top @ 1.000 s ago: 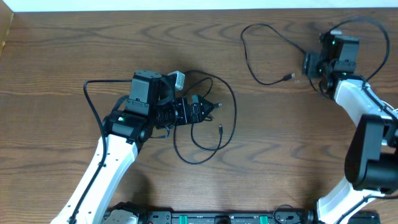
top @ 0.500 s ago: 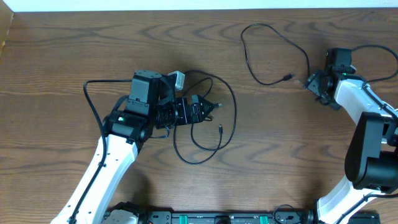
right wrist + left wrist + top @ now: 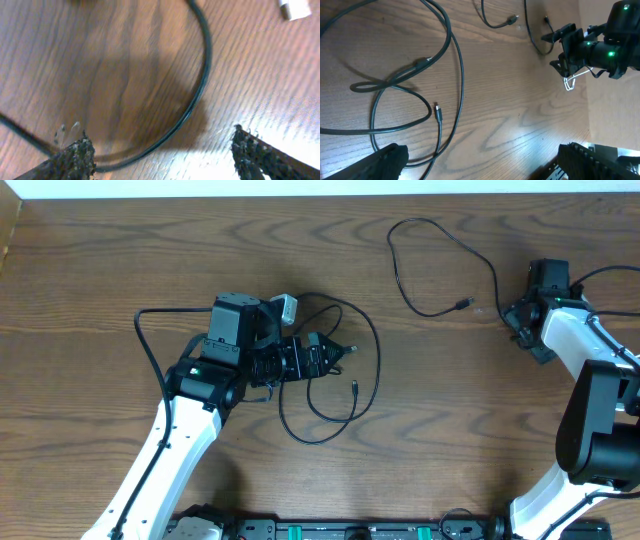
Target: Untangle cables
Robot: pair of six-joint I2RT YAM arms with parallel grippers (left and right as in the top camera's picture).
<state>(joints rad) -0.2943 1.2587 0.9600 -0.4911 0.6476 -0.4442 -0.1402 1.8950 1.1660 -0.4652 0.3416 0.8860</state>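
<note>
The left jaws stand released and empty over the tangled black cables [image 3: 376,360], left of the tabletop's [image 3: 100,260] middle. At the far right, the right jaws gape too, with a curve of the separate black cable [image 3: 205,65] lying between them.

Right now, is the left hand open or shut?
Open. In its wrist view the left hand has fingers far apart at the lower corners; only black cable on the table lies between.
</note>
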